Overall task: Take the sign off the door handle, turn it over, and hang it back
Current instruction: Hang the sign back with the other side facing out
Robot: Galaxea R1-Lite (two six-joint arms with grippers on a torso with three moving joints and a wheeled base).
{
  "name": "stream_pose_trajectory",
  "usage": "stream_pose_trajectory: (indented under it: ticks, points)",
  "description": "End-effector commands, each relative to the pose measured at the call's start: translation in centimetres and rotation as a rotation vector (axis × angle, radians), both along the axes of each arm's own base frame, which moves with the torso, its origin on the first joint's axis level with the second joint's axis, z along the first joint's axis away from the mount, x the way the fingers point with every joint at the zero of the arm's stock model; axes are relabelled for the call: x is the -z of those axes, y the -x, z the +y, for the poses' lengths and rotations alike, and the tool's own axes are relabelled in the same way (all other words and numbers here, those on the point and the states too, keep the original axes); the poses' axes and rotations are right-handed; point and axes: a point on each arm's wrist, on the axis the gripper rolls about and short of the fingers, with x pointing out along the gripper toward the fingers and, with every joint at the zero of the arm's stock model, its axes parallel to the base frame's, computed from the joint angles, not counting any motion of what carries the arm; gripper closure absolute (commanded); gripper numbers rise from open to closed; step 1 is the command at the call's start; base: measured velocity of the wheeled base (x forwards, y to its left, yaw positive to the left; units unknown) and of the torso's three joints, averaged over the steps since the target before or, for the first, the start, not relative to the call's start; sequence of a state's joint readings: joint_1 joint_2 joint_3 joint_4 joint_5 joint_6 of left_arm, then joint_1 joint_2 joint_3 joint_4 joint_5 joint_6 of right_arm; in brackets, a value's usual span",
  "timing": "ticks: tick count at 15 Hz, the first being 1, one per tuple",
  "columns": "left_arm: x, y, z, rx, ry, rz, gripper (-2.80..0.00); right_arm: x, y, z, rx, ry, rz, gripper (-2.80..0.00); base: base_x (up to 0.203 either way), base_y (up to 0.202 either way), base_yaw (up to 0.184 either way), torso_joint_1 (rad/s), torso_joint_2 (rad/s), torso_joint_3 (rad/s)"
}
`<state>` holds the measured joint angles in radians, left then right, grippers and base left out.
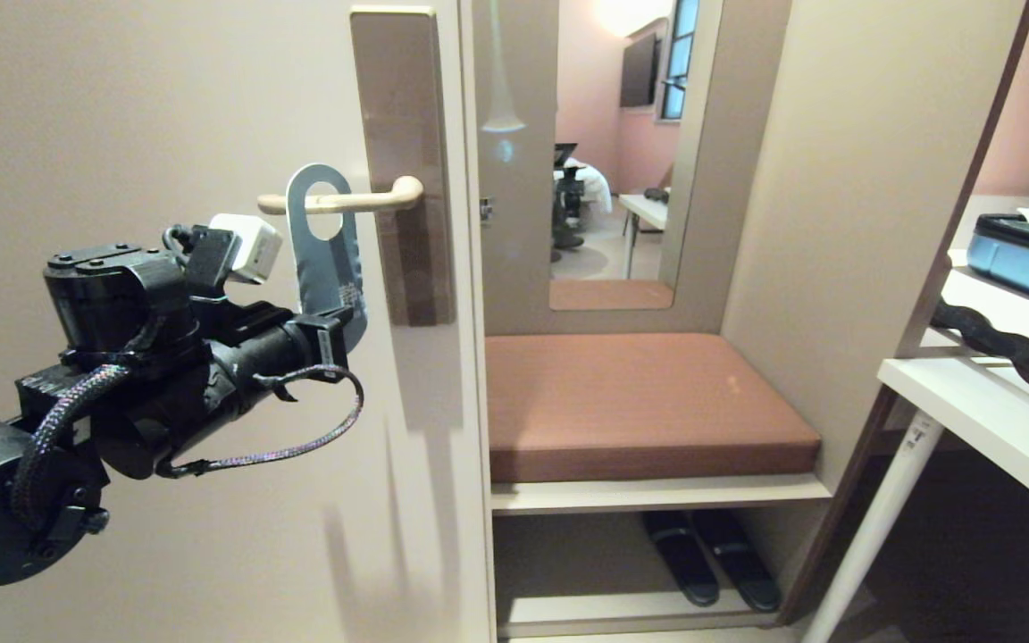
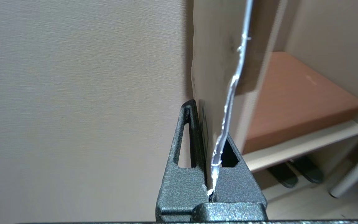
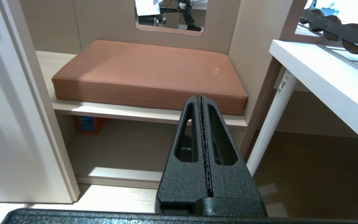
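Blue-grey is the face of the sign (image 1: 329, 259) you see from the head camera, and it hangs by its oval hole on the door handle (image 1: 345, 202), the slim beige lever that sticks out from the tall brown plate (image 1: 403, 161) on the cream door (image 1: 121, 116). Your left gripper (image 1: 343, 323) reaches in from the left and is clamped onto the sign's lower end; in the left wrist view the two black fingers (image 2: 179, 186) pinch the thin sign (image 2: 228, 102) edge-on, with the door close beside it. Your right gripper (image 3: 201, 102) is not in the head view; its own camera shows the fingers pressed flat together with nothing between them, pointing toward the terracotta bench cushion (image 3: 148, 71) in the alcove. Past the door's edge you can see that cushion under a mirror (image 1: 613, 152), a pair of dark slippers (image 1: 711, 558) on the floor beneath the bench, and a white table (image 1: 997, 420) off to the right.
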<state>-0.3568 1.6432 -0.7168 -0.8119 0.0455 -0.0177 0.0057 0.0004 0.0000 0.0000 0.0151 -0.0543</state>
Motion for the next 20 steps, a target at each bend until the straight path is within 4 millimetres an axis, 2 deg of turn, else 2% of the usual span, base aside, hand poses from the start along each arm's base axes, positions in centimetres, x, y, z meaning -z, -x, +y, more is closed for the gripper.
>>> stream_pose_trajectory:
  ticks: [1,5,20]
  points:
    - [0.3,0.0,-0.7,0.022,0.001,0.007,0.00,0.0,0.0,0.0,-0.001,0.001,0.000,0.00,0.000,0.000,0.000,0.000,0.00,0.000]
    - [0.5,0.0,-1.7,0.050,0.001,0.010,0.00,0.0,0.0,0.0,-0.002,0.001,0.000,0.00,0.000,0.000,0.000,0.000,0.00,0.000]
    - [0.8,-1.4,-2.5,0.006,-0.014,0.003,0.00,0.0,0.0,0.0,-0.001,0.001,0.000,0.00,0.000,0.000,0.000,0.000,0.00,0.000]
